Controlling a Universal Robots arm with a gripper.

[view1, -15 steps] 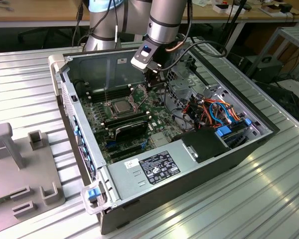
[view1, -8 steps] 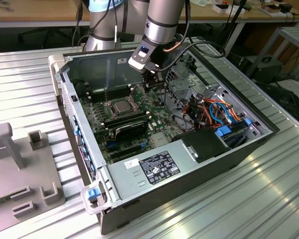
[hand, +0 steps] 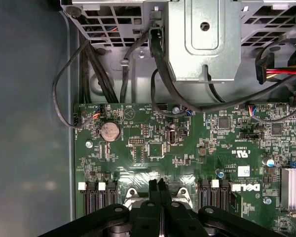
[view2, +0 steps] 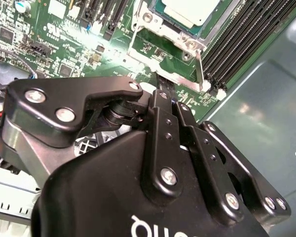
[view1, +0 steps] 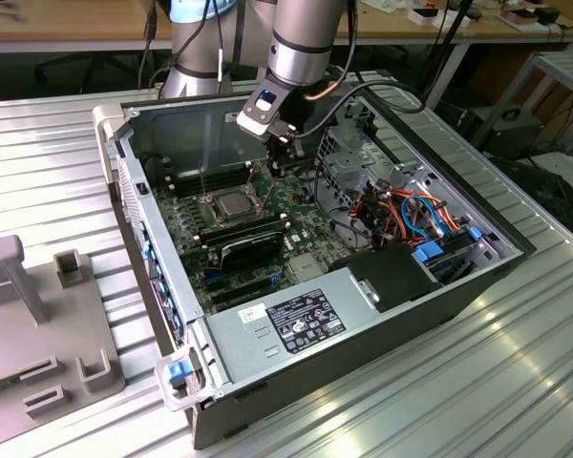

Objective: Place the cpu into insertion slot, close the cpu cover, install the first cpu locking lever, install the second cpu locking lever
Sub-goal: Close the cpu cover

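Open computer case (view1: 411, 329), up on the ribbed desk (view1: 516, 391)!
Green motherboard (view1: 301, 200) inside; power supply (view1: 296, 320) at its six o'clock, orange-blue cables (view1: 415, 215) at three, grey fixture (view1: 38, 324) at the case's nine o'clock, exterior view.

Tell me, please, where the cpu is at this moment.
The cpu sits in the insertion slot on the motherboard, between memory slots, to the exterior view's left of the hand.
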